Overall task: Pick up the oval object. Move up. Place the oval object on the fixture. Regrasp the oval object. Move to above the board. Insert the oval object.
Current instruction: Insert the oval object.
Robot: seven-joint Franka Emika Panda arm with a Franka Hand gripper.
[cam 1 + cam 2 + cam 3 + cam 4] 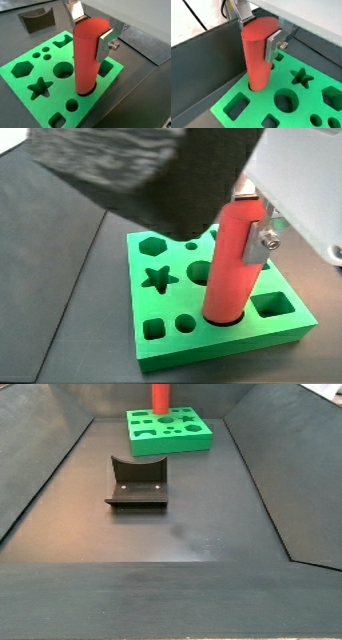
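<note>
In the side view from along the bin, the fixture [138,484] stands nearest on the dark floor [201,534], a small dark bracket with a U-shaped notch in its top, nothing resting in it. Well beyond it, near the far wall, lies the board [170,431], a bright green square slab cut with a star, a hexagon, circles, squares and ovals.

The oval object [89,55] is a smooth red-orange peg, long and rounded with a flat oval top. It stands upright with its lower end just over a hole of the board [40,70] near one edge, not yet set in. The holes hold nothing.

The end effector [92,29] is above the board, clenched on the upper part of the oval object [259,50]: the flat silver fingers [274,44] press on opposite sides just below its top, seen in both wrist views. In a side view the oval object [231,258] rises above the board [221,293] with a finger [254,240] against its side
</note>
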